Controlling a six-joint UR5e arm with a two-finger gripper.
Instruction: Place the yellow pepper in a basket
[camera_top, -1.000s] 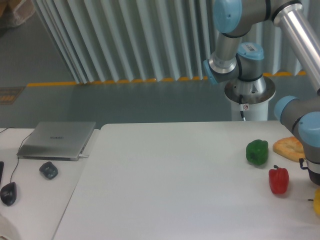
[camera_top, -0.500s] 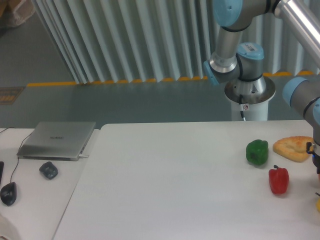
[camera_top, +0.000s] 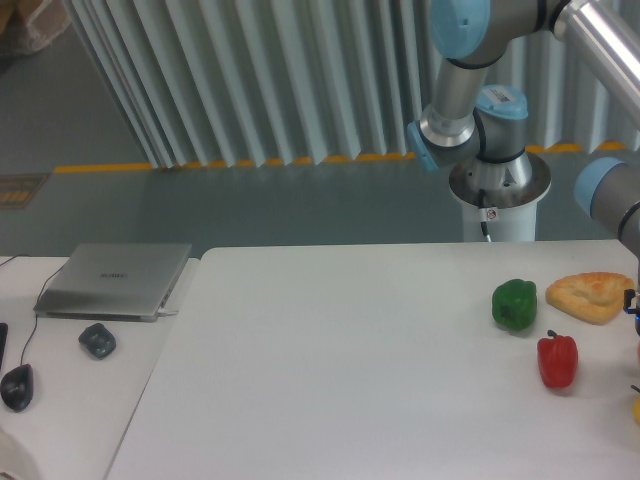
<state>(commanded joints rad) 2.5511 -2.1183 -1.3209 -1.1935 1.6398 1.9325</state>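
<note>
Yellow pepper (camera_top: 636, 408): only a sliver shows, at the table's (camera_top: 330, 380) right edge.
Gripper: out of view, state unknown.
Red pepper (camera_top: 557, 360): near right edge, green pepper (camera_top: 514, 304) behind it.

Yellow pepper (camera_top: 636, 408): only a thin bright-yellow sliver shows at the right edge of the table; the rest is cut off. Pose cannot be judged. No fingers are visible, so its position relative to them cannot be told.
</note>
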